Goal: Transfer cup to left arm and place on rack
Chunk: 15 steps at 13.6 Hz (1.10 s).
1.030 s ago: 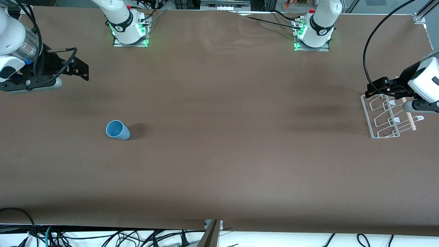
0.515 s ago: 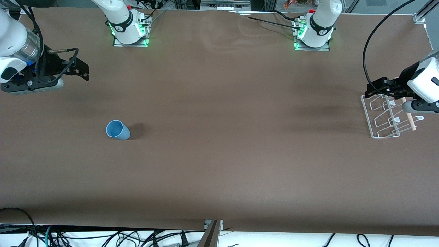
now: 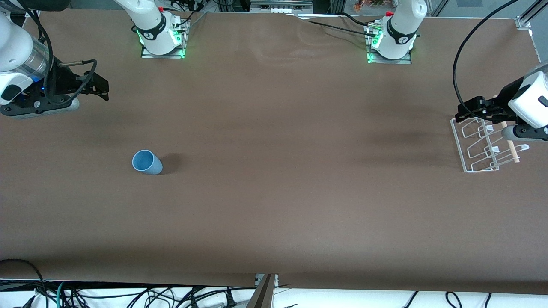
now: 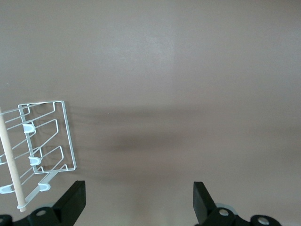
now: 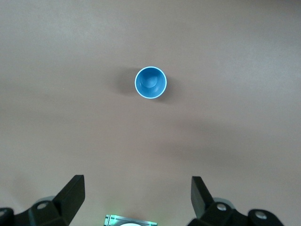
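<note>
1. The cup (image 3: 147, 162) stands upright on the brown table (image 3: 274, 192), mouth up, toward the right arm's end and well apart from everything else. The right wrist view looks straight down into its round opening (image 5: 150, 82), so its long axis runs vertically.

2. The right gripper (image 3: 100, 87) hangs above the table at the right arm's end, not over the cup. Its two fingers (image 5: 70, 193) are spread wide with nothing between them. In the right wrist view the cup sits centred between the two fingers but well out ahead of their tips.

3. The left gripper (image 3: 464, 112) hovers at the edge of the rack (image 3: 479, 143), at the left arm's end of the table. Its fingers (image 4: 73, 200) are likewise spread apart and empty. This arm waits.

4. The relation that matters: the cup lies much closer to the right gripper than to the left one, with most of the table between cup and rack. So the right arm looks like the one to fetch it.

5. My judgement is that the right gripper needs to travel forward until it is above the cup, then descend and close across the wall. No handover has begun yet.
</note>
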Motion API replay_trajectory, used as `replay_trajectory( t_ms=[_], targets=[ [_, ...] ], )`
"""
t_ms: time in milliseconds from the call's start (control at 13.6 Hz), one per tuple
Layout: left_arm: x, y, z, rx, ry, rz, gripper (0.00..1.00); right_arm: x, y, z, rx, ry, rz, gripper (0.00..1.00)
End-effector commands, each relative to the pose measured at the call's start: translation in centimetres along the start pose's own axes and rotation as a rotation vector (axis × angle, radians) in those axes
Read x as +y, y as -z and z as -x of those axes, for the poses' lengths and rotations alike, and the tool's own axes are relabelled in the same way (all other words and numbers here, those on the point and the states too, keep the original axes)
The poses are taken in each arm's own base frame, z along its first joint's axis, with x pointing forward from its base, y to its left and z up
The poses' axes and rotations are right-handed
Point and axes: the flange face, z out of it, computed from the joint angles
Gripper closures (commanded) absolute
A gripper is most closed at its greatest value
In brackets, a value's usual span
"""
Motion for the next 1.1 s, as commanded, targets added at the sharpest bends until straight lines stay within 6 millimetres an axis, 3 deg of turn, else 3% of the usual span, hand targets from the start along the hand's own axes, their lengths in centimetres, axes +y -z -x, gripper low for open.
replay_trajectory(
  t_ms=[0,662,810,1030],
  targets=[
    [0.1,0.5,-0.5,0.008,0.005,-0.015,0.0,0.4,0.1,0.4,0.002,0.015,0.014,0.0],
    [0.0,0.5,-0.5,0.008,0.007,-0.016,0.0,0.6,0.3,0.3,0.009,0.012,0.006,0.0],
    [-0.1,0.5,-0.5,0.008,0.008,-0.017,0.0,0.9,-0.5,-0.2,0.005,0.007,0.009,0.0],
    [-0.1,0.5,-0.5,0.008,0.008,-0.017,0.0,2.5,-4.4,-1.1,-0.004,-0.011,0.011,0.0]
  ],
)
